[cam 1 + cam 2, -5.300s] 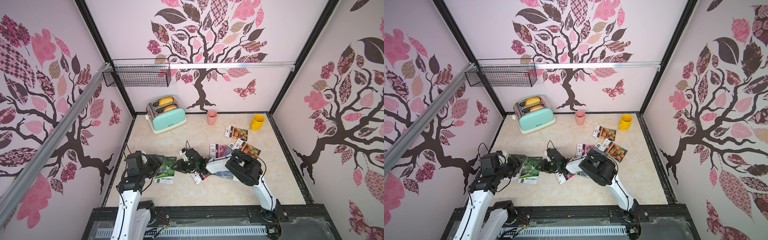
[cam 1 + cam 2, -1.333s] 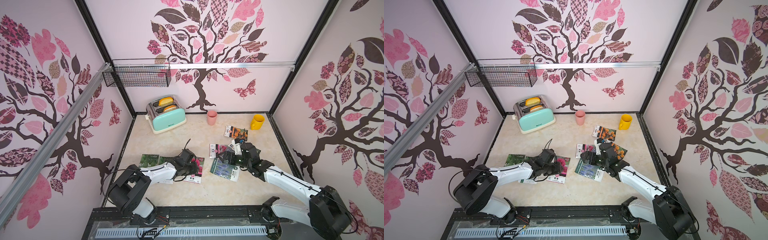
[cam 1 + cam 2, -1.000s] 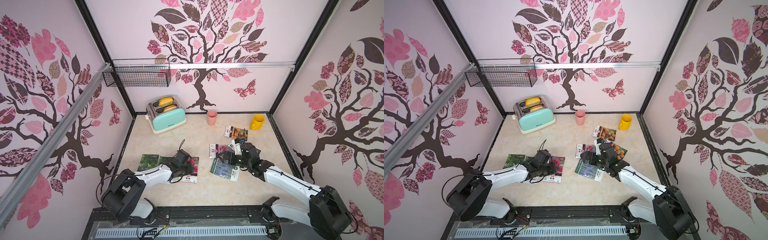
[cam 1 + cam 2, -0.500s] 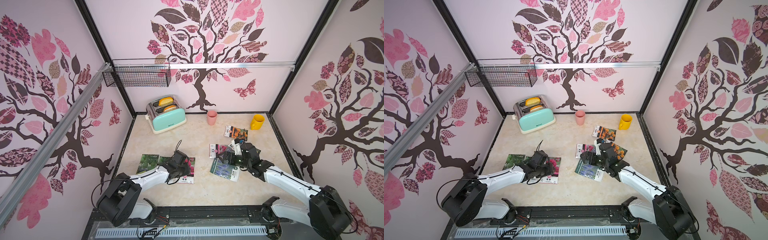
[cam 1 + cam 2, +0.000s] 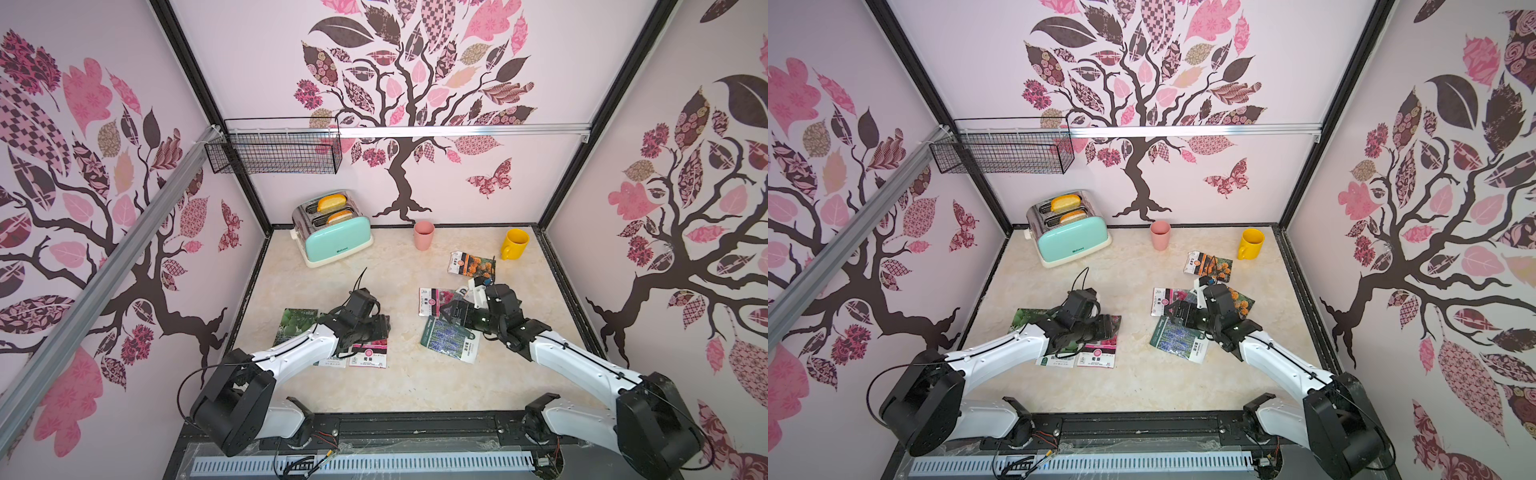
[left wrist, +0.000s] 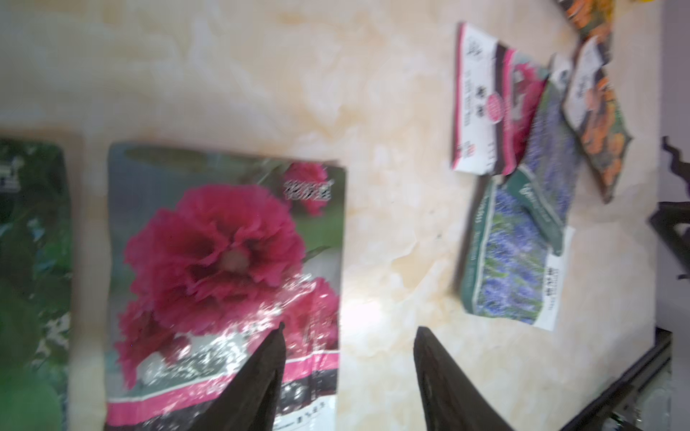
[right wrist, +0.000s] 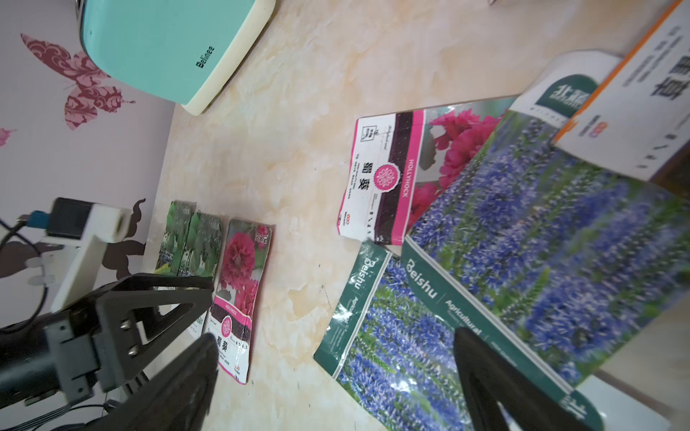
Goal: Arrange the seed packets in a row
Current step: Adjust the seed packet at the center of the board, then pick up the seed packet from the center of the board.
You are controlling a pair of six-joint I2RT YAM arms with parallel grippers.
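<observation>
Left tool (image 6: 350, 327) narrowed, empty; right tool (image 7: 335, 336) wide, empty | both gourd packets (image 7: 201, 242) clear only from right wrist

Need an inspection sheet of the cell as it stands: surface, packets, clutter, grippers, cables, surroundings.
Surface: marbled tabletop, no spills seen.
Job's things: two green gourd packets and a hollyhock packet side by side under the left arm; second hollyhock packet, two overlapping lavender packets and a marigold packet piled by the right arm; lone marigold packet near the mug.
Clutter: toaster with bread, pink cup, yellow mug.
Grippers: left gripper jaws open, empty, at the first hollyhock packet's edge; right gripper jaws open, empty, over the lavender packets.
Cables: black cable at the left wrist; loose wires at the front rail.
Surroundings: wire basket on the wall; tree-print walls.
</observation>
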